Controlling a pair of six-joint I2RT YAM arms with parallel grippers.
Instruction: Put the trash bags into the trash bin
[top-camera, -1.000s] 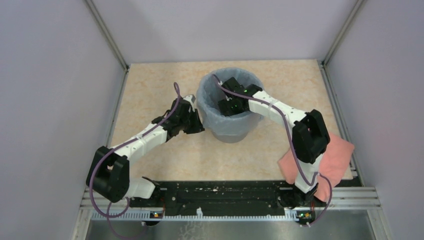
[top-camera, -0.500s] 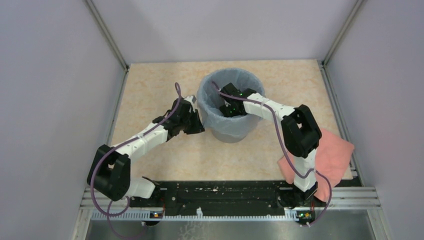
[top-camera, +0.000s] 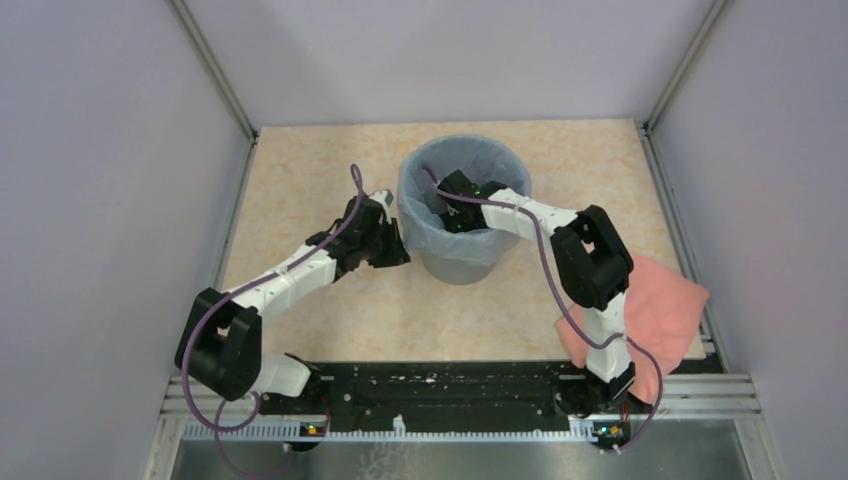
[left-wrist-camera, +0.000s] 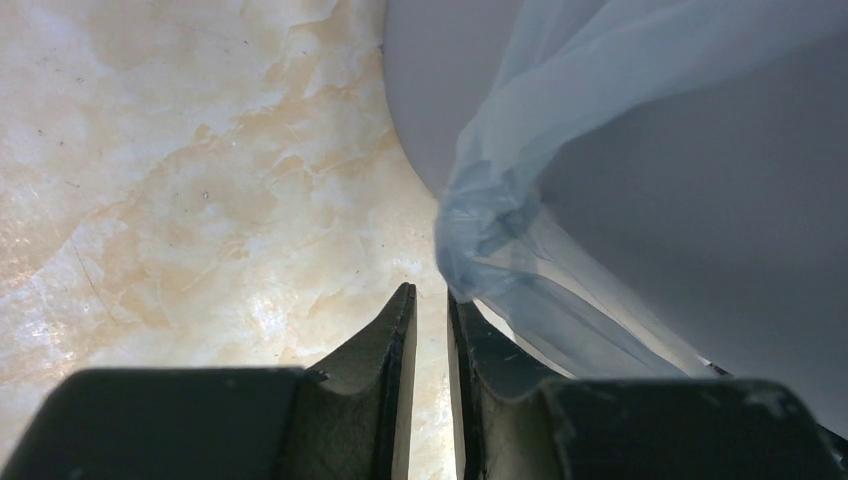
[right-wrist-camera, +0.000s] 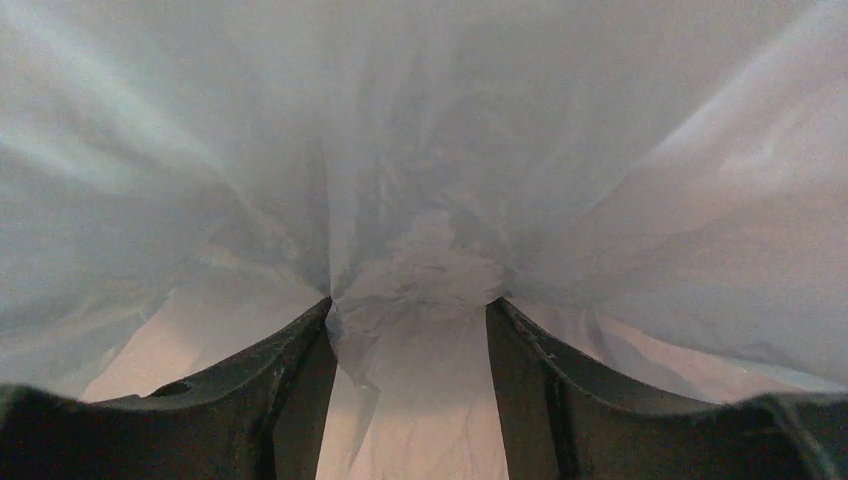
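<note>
The right hand (right-wrist-camera: 410, 320), fingers spread around bunched bag (right-wrist-camera: 430, 270), pushes it down the bin (top-camera: 455, 262); the left hand (left-wrist-camera: 430, 300), nearly clenched, grasps nothing.

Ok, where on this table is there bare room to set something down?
Bare tabletop lies far left of the trash bin, and far right behind the pink cloth. The near centre is free too. It is crowded around the bin, where the left gripper and right gripper work the trash bag.
</note>
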